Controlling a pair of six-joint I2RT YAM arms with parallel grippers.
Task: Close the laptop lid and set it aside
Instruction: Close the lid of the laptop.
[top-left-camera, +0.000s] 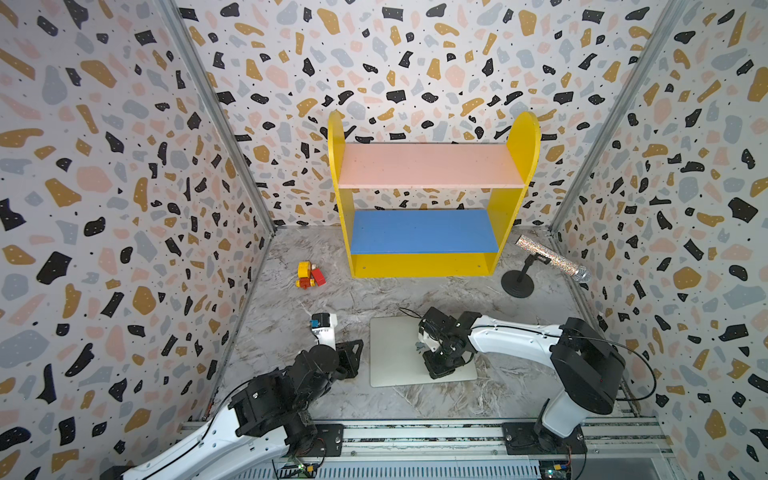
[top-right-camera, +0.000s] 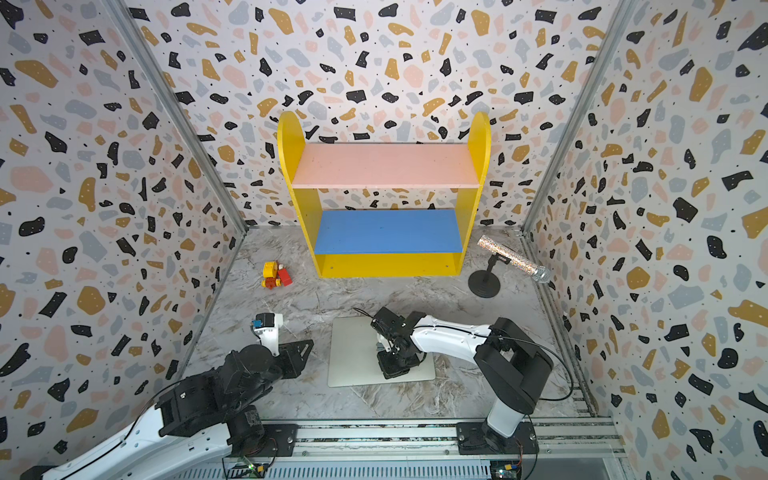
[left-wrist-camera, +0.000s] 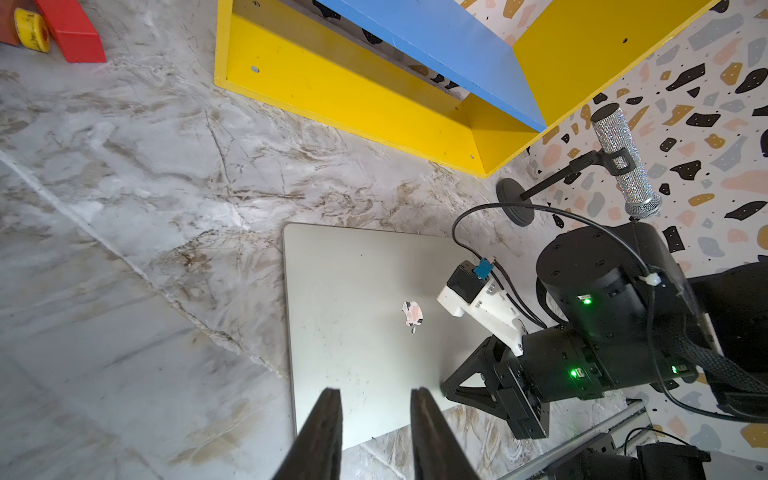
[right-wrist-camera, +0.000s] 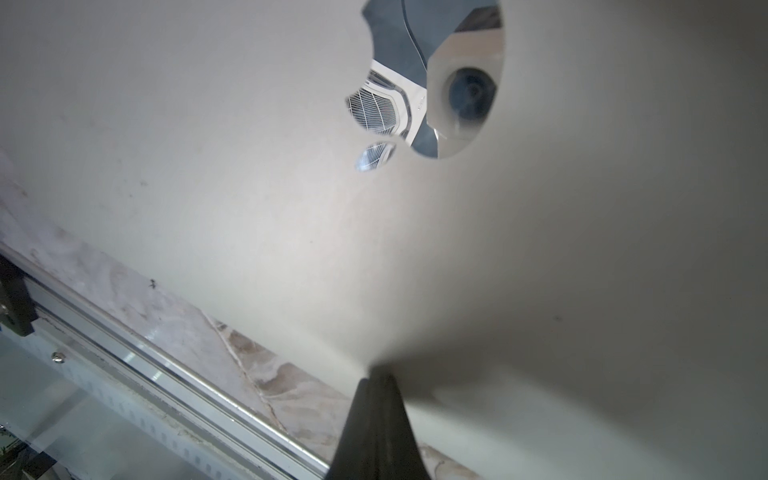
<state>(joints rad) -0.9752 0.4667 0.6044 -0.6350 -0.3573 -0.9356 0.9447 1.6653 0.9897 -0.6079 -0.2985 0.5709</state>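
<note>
Left wrist view: one folded laptop (left-wrist-camera: 353, 332), right hand (left-wrist-camera: 445, 383) closed, left hand (left-wrist-camera: 376, 392) parted, empty.

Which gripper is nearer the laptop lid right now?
Right. The right gripper is directly over the closed laptop lid, its shut fingers apparently touching it near the front edge. The left gripper hovers beside the lid's left edge, fingers open, not touching.

Robot lab booth, terrazzo-print wall panels (top-left-camera: 104, 208), alu base rail (top-left-camera: 415, 432), marble-look tabletop (top-left-camera: 332, 299)
</note>
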